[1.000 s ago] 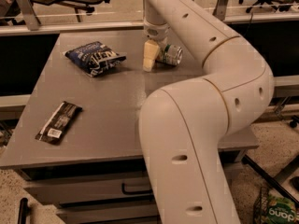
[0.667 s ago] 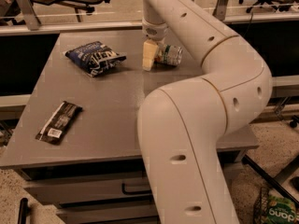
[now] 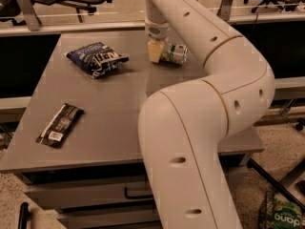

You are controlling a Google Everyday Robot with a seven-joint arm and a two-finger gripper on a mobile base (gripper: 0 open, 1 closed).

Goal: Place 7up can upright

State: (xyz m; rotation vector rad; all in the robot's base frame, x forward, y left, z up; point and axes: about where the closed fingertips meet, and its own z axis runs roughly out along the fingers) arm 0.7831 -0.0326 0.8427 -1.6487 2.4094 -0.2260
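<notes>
Almost nothing but the gripper's fingers has moved over the last second. The gripper (image 3: 155, 55) sits at the same spot at the far side of the table (image 3: 109, 104), and the can (image 3: 174, 54) lies in the same place just to its right. The fingers have closed, and the arm (image 3: 224, 70) seems to have shifted a touch, the elbow easing slightly inward.

The can is on its side, its long axis running roughly left to right and a shiny end facing right. It rests on or just above the tabletop; which of the two cannot be told. The gripper reaches down from above and touches, or nearly touches, the can's left end. Whether it is clamped on the can, or merely beside it, cannot be told from this view, since the wrist hides the contact.

The standstill suggests the arm is settling at the can, not carrying it, so the task looks to be at an early stage: the can is not yet upright. Judging from its pose, the next move needs a quarter turn to bring one flat end down onto the table.

The bag (image 3: 95, 59) and the wrapper (image 3: 59, 124) lie well apart from the can, to the left.
</notes>
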